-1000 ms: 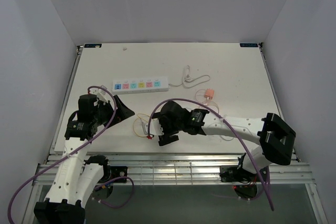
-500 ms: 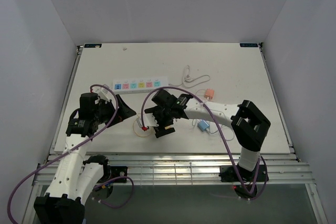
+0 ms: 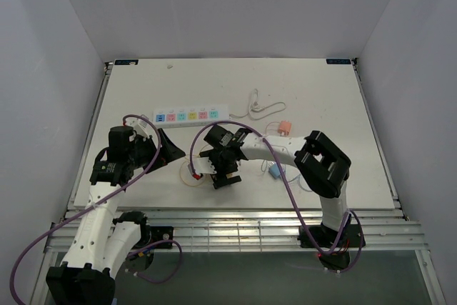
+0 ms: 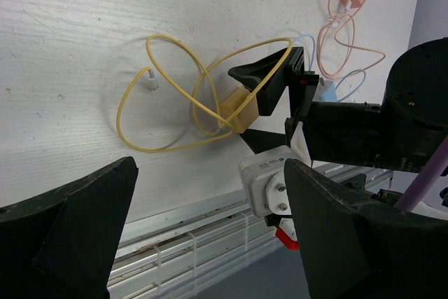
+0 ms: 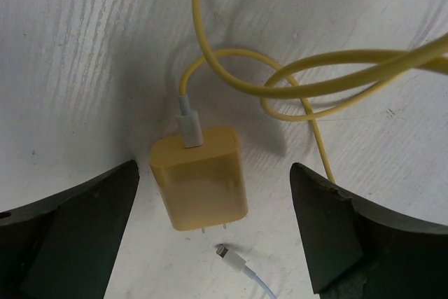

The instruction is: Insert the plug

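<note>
The yellow plug (image 5: 201,176) lies flat on the white table with its yellow cable (image 5: 315,82) looped beyond it. My right gripper (image 5: 210,232) is open, low over the table, one finger on each side of the plug and neither touching it. The left wrist view also shows the plug (image 4: 238,108) between those fingers. My left gripper (image 4: 210,243) is open and empty, left of the cable loop (image 3: 190,174). The white power strip (image 3: 191,115) with coloured sockets lies farther back. In the top view my right gripper (image 3: 218,167) hides the plug.
A pink plug (image 3: 285,128) with its cable lies right of the strip. A blue plug (image 3: 275,171) lies right of my right gripper, and its cable tip (image 5: 234,257) rests just below the yellow plug's prongs. The table's front rail (image 4: 182,232) is close.
My right arm has lowered and folded its elbow inward, bringing the open gripper low over the yellow plug. My left gripper shifted slightly and stays open.
</note>
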Robot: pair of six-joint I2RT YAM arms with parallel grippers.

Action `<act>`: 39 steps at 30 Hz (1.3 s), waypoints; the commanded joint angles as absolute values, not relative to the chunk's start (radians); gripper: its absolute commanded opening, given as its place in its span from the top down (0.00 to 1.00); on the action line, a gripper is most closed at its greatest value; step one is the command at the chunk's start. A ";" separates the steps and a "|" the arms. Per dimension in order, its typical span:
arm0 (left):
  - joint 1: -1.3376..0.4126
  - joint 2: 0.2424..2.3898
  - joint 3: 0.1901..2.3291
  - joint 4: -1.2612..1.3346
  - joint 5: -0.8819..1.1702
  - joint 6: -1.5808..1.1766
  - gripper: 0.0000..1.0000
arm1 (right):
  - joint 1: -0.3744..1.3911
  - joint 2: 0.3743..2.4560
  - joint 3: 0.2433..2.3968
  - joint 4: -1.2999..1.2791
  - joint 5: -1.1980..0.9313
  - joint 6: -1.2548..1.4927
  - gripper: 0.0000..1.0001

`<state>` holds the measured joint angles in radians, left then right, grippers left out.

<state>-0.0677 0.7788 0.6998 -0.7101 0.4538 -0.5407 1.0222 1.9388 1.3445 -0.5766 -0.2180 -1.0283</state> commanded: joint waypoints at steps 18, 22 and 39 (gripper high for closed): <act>-0.067 0.772 0.700 -0.696 0.454 -0.535 0.02 | 1.048 2.037 1.471 -0.726 -0.219 -0.988 0.55; -0.067 0.772 0.703 -0.696 0.446 -0.538 0.02 | 1.057 1.998 1.456 -0.721 -0.204 -0.917 0.66; -0.066 0.785 0.704 -0.709 0.431 -0.542 0.02 | 1.091 1.160 0.814 0.113 -0.485 -0.329 0.84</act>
<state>-0.0673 0.7971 0.6998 -0.7105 0.4332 -0.5465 1.0885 1.2583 0.8928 -0.1658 -0.3916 -0.5262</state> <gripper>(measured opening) 0.979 0.525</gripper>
